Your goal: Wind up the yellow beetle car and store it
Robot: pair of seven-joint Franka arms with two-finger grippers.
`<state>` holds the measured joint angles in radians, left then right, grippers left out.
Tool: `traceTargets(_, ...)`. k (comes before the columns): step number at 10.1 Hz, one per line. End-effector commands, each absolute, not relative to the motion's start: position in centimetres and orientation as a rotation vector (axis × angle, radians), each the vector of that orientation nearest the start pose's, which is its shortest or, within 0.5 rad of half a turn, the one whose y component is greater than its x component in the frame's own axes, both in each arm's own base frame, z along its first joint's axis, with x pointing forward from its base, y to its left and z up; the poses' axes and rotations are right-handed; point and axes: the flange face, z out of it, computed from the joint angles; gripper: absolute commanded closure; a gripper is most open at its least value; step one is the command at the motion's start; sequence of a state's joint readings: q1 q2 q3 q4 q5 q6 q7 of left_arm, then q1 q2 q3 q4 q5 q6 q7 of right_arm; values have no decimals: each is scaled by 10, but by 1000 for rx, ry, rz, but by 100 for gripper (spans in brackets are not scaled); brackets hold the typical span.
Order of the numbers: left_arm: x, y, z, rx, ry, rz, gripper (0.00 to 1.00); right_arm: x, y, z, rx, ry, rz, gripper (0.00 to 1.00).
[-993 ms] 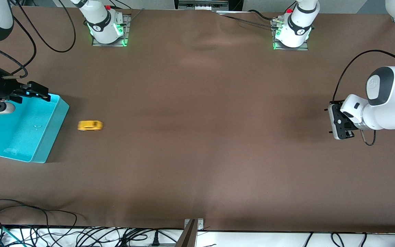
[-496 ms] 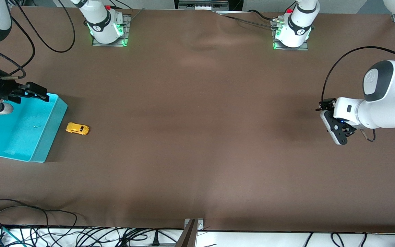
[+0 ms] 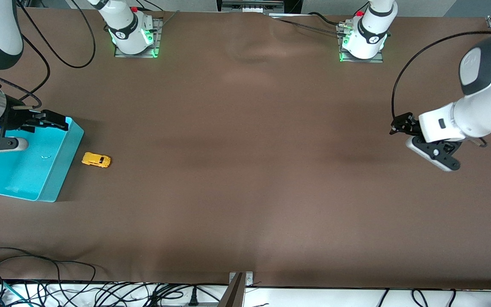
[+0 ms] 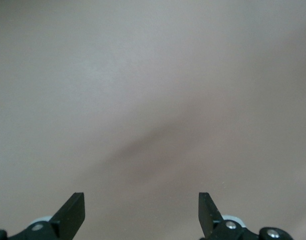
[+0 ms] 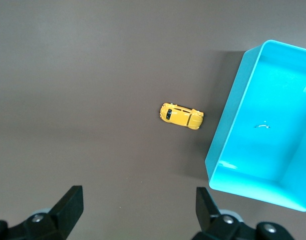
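Observation:
The yellow beetle car sits on the brown table, close beside the turquoise bin, on the bin's side toward the left arm's end. The right wrist view shows the car and the bin with a small gap between them. My right gripper is open and empty over the bin's corner farthest from the front camera; its fingertips frame bare table. My left gripper is open and empty over bare table at the left arm's end, its fingertips wide apart.
The bin holds nothing but a small glint. Cables lie along the table's front edge. The two arm bases stand at the edge farthest from the front camera.
The car rolled toward the bin and stopped beside it. My left arm rose and turned its gripper. My right gripper shifted slightly over the bin's corner.

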<state>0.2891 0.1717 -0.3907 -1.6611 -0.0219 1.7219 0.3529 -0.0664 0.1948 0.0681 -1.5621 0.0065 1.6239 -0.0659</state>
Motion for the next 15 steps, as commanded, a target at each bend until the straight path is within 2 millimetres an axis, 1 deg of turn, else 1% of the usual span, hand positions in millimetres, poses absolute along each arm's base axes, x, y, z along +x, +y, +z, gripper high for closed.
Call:
traceTargets(1, 570, -55, 550, -3164, 516, 89, 0, 612, -2, 517, -3118, -132, 209, 0)
traceTargets(2, 561, -48, 569, -3160, 495, 66, 0, 614, 3, 510, -3120, -147, 226, 0)
traceTargets(3, 554, -46, 582, -3158, 486, 55, 0, 616, 7, 502, -3128, -162, 247, 0)
traceTargets(4, 547, -47, 590, -3161, 457, 83, 0, 618, 10, 496, -3125, -189, 249, 0)
traceTargets(5, 542, -49, 599, -3165, 390, 64, 0, 622, 10, 483, -3114, -277, 236, 0)
traceTargets(6, 540, -50, 602, -3169, 283, 61, 0, 624, 9, 471, -3097, -408, 202, 0)
traceTargets(7, 539, -57, 602, -3165, 229, 63, 0, 625, 9, 461, -3090, -483, 167, 0)
traceTargets(8, 540, -59, 608, -3161, 231, 41, 0, 626, 9, 454, -3083, -541, 138, 0)
traceTargets(9, 542, -55, 613, -3163, 220, 24, 0, 623, 11, 445, -3060, -655, 126, 0)
traceTargets(12, 543, -53, 612, -3167, 205, 28, 0, 617, 2, 415, -2956, -1059, 57, 0)
traceTargets(13, 544, -50, 612, -3166, 198, 30, 0, 615, -5, 408, -2941, -1120, 36, 0)
traceTargets(14, 545, -45, 609, -3168, 183, 45, 0, 612, -5, 402, -2914, -1180, 45, 0)
traceTargets(15, 546, -45, 608, -3167, 188, 45, 0, 610, -5, 395, -2897, -1219, 45, 0)
